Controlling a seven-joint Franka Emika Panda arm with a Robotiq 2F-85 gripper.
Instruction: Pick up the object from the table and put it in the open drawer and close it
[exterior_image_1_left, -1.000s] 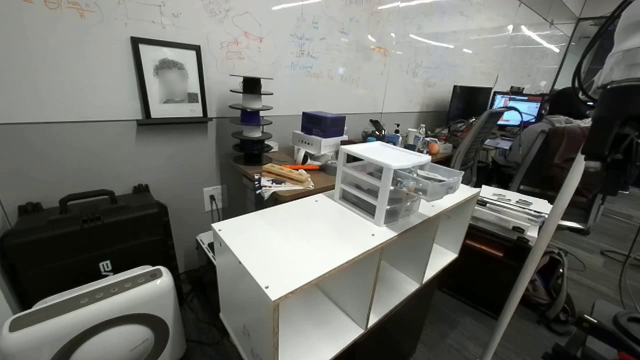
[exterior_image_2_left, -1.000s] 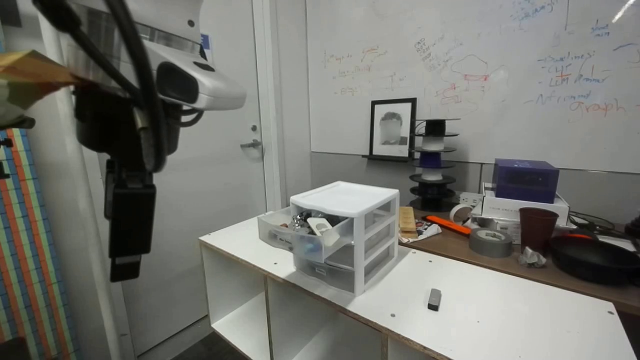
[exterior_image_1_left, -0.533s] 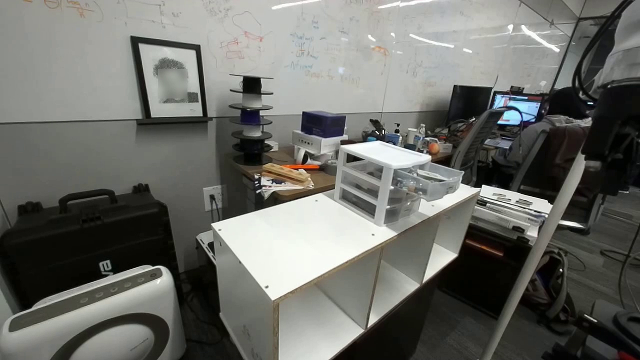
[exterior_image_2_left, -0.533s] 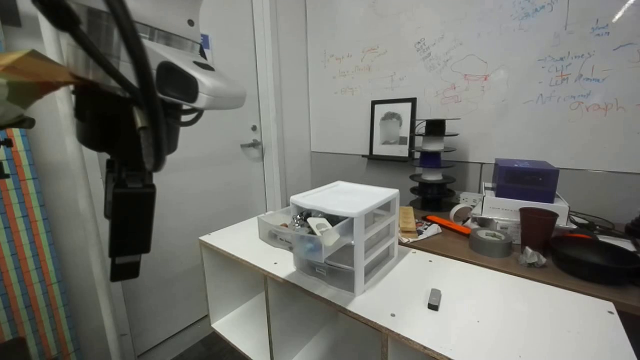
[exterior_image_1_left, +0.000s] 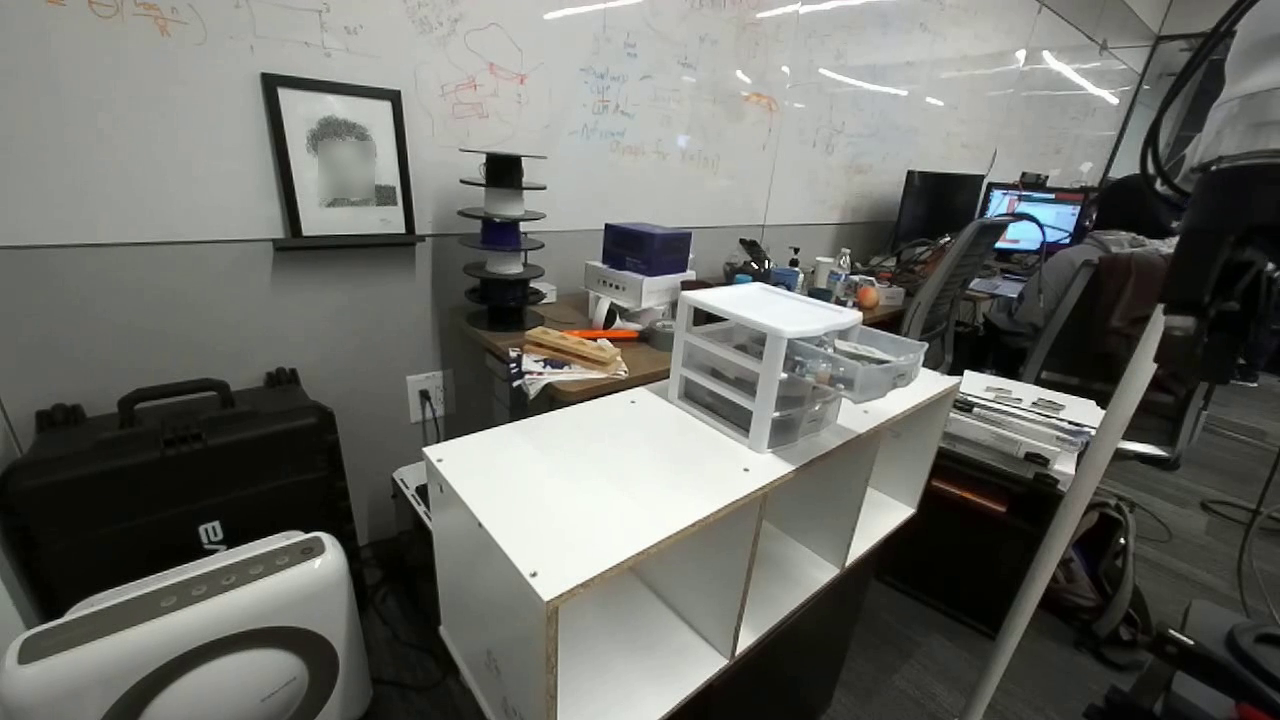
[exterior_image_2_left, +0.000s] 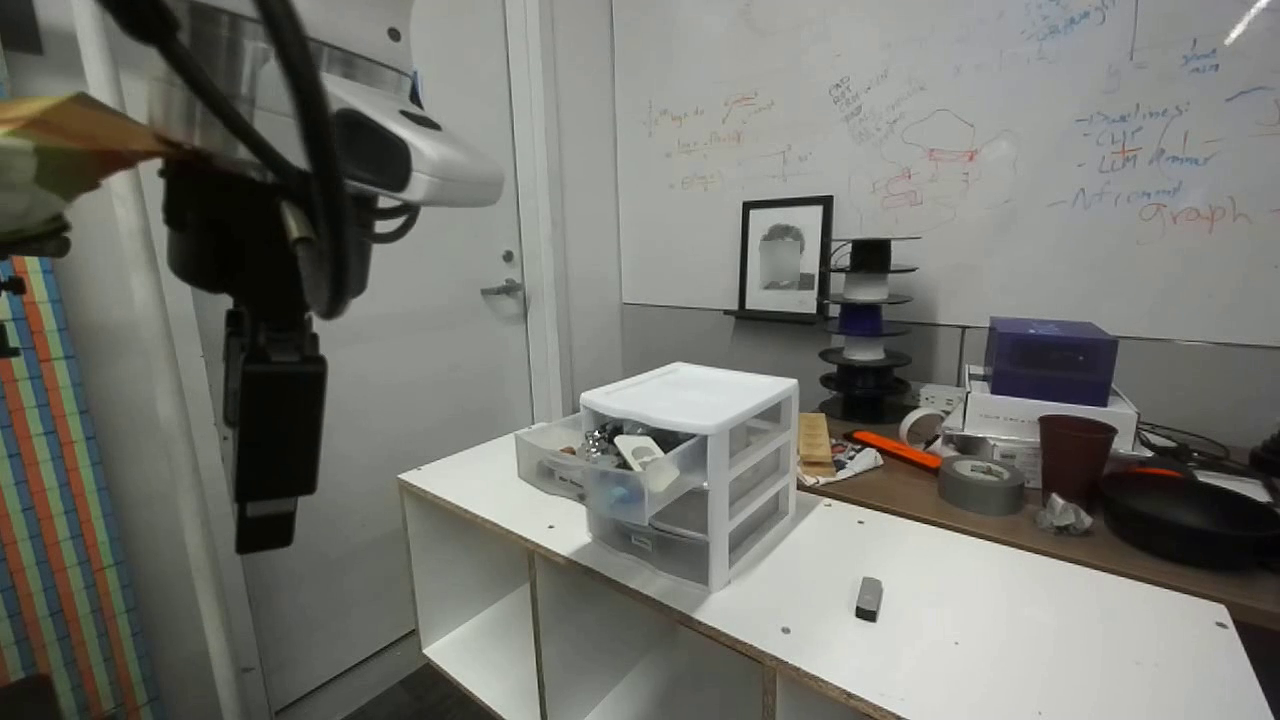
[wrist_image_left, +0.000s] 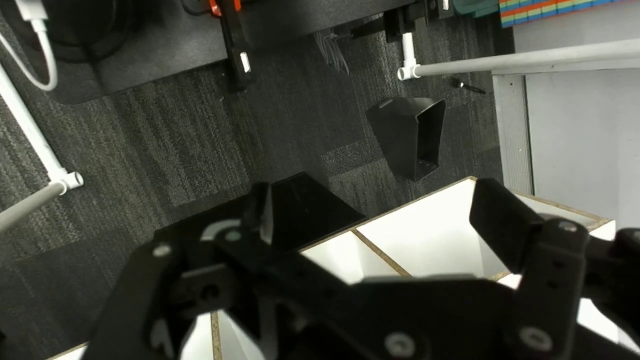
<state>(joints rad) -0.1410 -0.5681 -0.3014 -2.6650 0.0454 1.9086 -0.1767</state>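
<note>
Now, the small grey stick (exterior_image_2_left: 869, 599) lies untouched on the white table (exterior_image_2_left: 1020, 625), lower right in an exterior view, the drawer (exterior_image_2_left: 605, 488) open mid-frame. The gripper (wrist_image_left: 370, 202), jaws spread wide around nothing, has just edged rightward there: likely the reach beginning. Upper right, the whiteboard (exterior_image_2_left: 990, 130) reads "graph"; the drawer's label (exterior_image_2_left: 571, 482) I can't make out.

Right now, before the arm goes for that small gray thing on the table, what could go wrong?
The gray thing is small and low, so the jaws might scrape the table or miss it. The open drawer is crowded, so the gray thing could tumble back out. The white piece sitting high in it might catch on the white frame during closing.
</note>
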